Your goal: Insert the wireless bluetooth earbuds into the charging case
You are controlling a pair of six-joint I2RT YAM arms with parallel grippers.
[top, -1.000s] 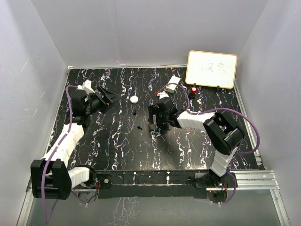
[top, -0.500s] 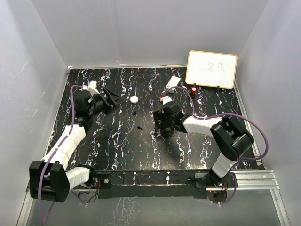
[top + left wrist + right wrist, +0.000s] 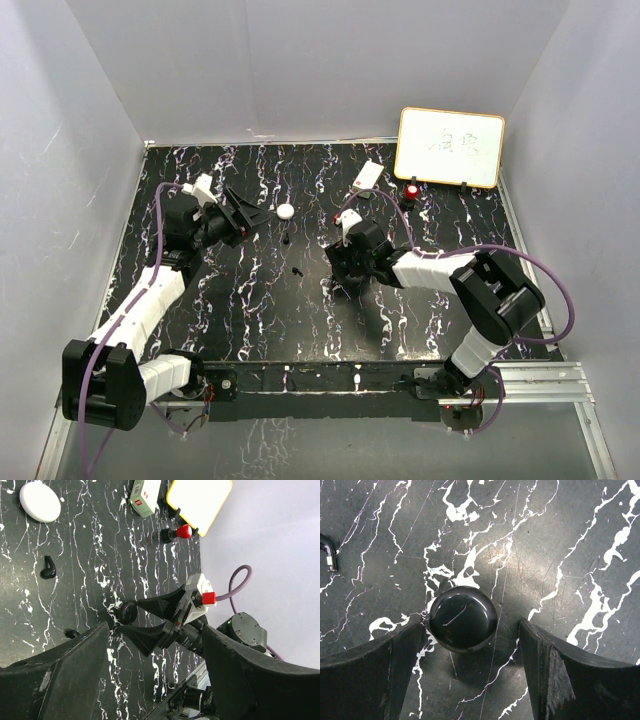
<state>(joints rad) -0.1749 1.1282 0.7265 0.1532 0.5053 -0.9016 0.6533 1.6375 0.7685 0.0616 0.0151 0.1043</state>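
A round glossy black puck-shaped case (image 3: 463,618) lies shut on the marble table. My right gripper (image 3: 471,647) is open just above it, with a finger on each side and not touching. The left wrist view shows the case (image 3: 126,614) between those fingers. A white puck-shaped case (image 3: 286,211) lies at the back centre. Two tiny black earbuds (image 3: 286,239) (image 3: 298,271) lie between the arms; one shows in the right wrist view (image 3: 327,552). I cannot pick out any white earbuds. My left gripper (image 3: 247,214) is open and empty, held above the table left of the white case.
A small white box (image 3: 367,176), a red-capped item (image 3: 412,190) and a yellow-framed whiteboard (image 3: 450,147) stand at the back right. White walls close in the table on three sides.
My left gripper has swung right, toward the white case. My right gripper has shifted slightly right and nearer, staying open around the black case.
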